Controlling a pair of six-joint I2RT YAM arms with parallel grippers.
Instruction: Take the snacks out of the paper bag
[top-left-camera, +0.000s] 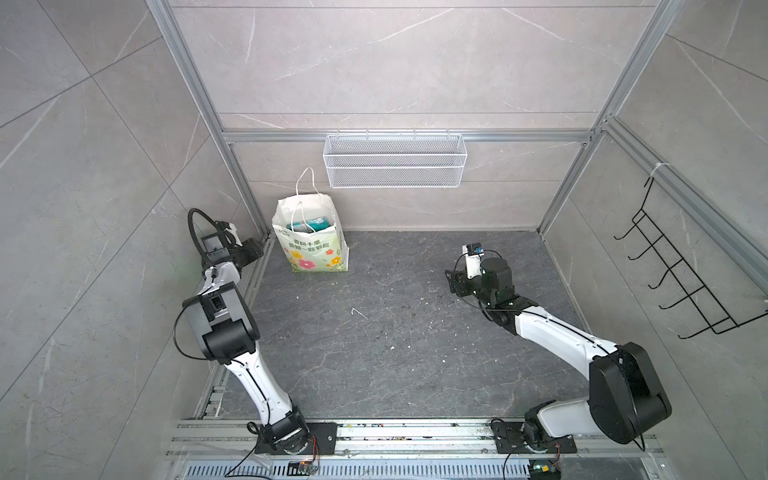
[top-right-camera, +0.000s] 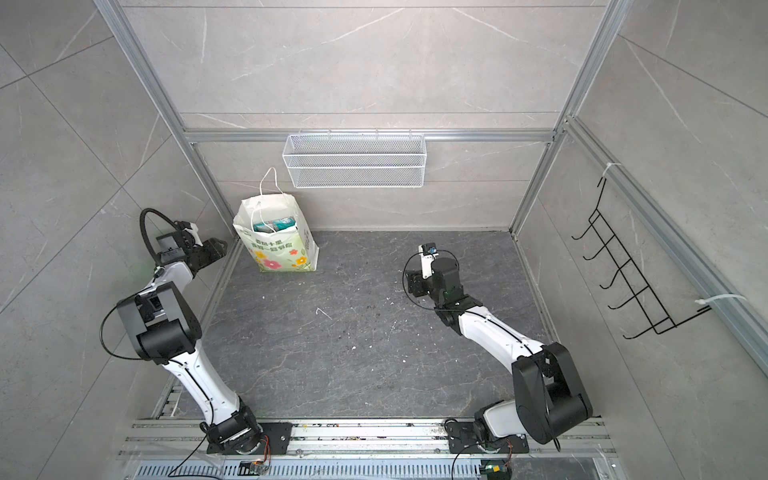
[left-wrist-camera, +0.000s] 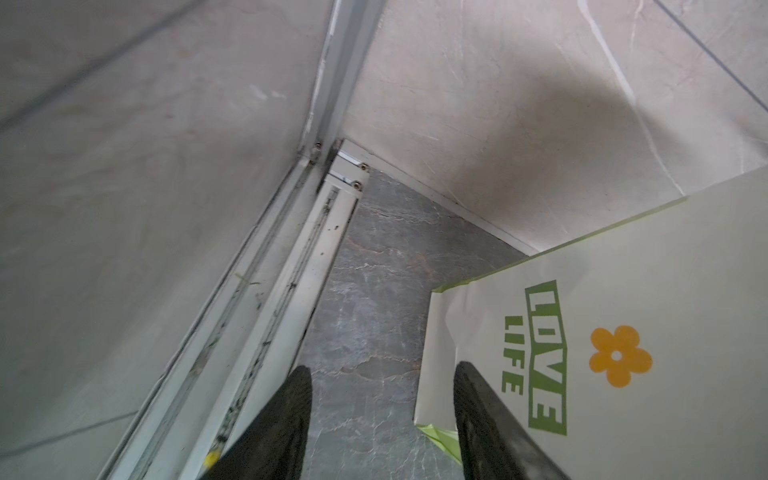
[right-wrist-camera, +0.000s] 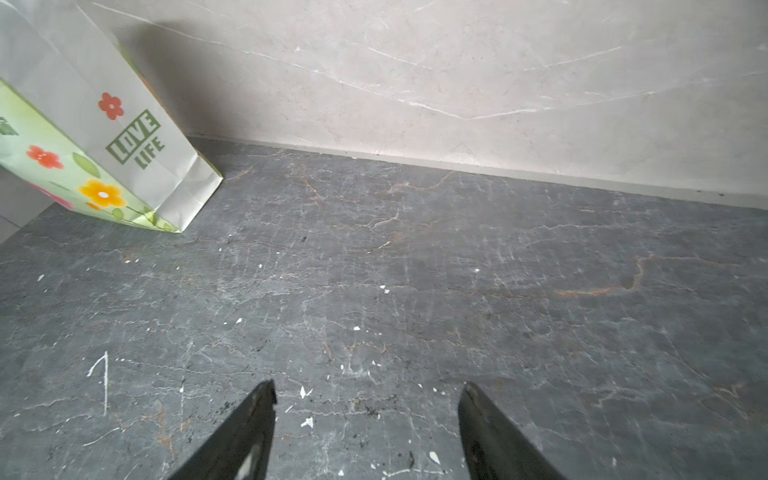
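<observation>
Creased paper bag (top-left-camera: 311, 253) holds glossy snacks (top-left-camera: 309, 226); left end effector (left-wrist-camera: 383, 368) and right end effector (right-wrist-camera: 369, 385) gape empty.

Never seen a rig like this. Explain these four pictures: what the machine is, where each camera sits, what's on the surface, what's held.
This is a two-armed robot: a left arm and a right arm, each ending in a two-fingered tool. Two pictures look down from one overhead camera pair, so they are nearly alike. The other two come from cameras on the wrists, looking out over each tool. On the dark stone surface stands a flowered paper bag with snacks showing in its open top. A wire basket and a black hook rack hang on the walls. The left tool is beside the bag, the right tool over bare surface; both are open and hold nothing.
</observation>
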